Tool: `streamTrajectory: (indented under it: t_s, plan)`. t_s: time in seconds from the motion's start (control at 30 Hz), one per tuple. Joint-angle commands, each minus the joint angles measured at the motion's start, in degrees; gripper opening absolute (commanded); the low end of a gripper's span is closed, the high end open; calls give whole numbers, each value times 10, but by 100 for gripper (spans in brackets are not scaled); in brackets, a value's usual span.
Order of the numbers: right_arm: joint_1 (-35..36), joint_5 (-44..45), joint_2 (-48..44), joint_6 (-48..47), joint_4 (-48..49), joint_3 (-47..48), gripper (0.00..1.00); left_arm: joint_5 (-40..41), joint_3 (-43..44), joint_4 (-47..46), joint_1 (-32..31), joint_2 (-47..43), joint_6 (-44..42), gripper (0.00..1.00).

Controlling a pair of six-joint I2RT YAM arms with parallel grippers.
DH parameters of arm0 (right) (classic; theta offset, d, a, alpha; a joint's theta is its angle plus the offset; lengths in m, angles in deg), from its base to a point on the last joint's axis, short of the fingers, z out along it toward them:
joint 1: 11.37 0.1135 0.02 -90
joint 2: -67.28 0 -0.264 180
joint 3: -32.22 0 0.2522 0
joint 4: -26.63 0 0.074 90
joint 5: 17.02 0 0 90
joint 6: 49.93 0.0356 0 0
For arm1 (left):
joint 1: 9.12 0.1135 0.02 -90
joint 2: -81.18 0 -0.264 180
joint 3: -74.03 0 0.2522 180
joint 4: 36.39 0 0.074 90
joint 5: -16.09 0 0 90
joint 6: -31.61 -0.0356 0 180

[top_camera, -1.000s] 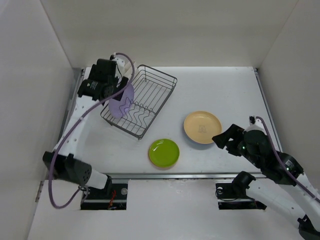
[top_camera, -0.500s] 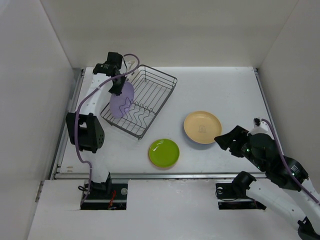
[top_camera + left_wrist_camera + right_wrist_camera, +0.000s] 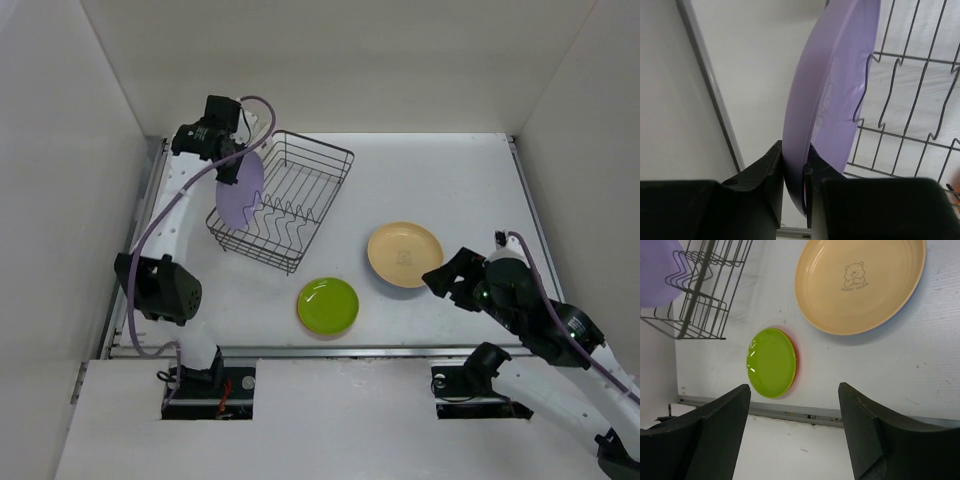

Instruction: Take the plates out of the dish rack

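Since half a second ago, the left gripper (image 3: 794, 152) has shifted with the purple plate (image 3: 240, 192) towards the far-left corner of the table (image 3: 450, 180), and the dish rack (image 3: 318, 144) has turned a little, its near corner now lying further right. The left arm's elbow has also swung lower and further left.

Both left fingers (image 3: 771, 167) are clamped on the rim of the purple plate, one on each face. The plate stands on edge at the left end of the rack, next to the wavy wires. Whether its lower rim touches the rack cannot be told.

A tan plate (image 3: 405, 254) with a small bear printed on it lies flat on the table to the right of the rack. A green plate (image 3: 328, 305) lies nearer the front edge, stacked on a red-orange plate (image 3: 794, 356) of which only a thin edge shows.

The right gripper (image 3: 447, 278) hovers just right of the tan plate, its fingers spread wide and holding nothing.
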Motion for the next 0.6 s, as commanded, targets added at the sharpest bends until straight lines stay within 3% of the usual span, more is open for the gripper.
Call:
streamTrajectory:
  t_s: [0.0,0.13,0.17,0.23,0.37,0.5,0.57]
  plan:
    - [5,-25,23,-19,38,26,77,-26,46,-24,-9,-132,34,0]
    - [5,-56,45,-59,86,36,81,-77,-1,-44,-9,-206,47,0]
    - [5,-66,52,-67,98,36,86,-121,-6,-44,-9,-225,47,0]
    - [5,-97,79,-83,137,43,90,-172,-12,-23,-9,-231,47,0]
    - [5,-124,133,-107,186,61,97,-192,-4,4,-15,-223,54,0]
    - [10,-149,173,-130,254,74,100,-310,15,48,-15,-203,36,0]
    - [10,-169,196,-130,281,74,100,-407,22,92,-20,-182,20,0]
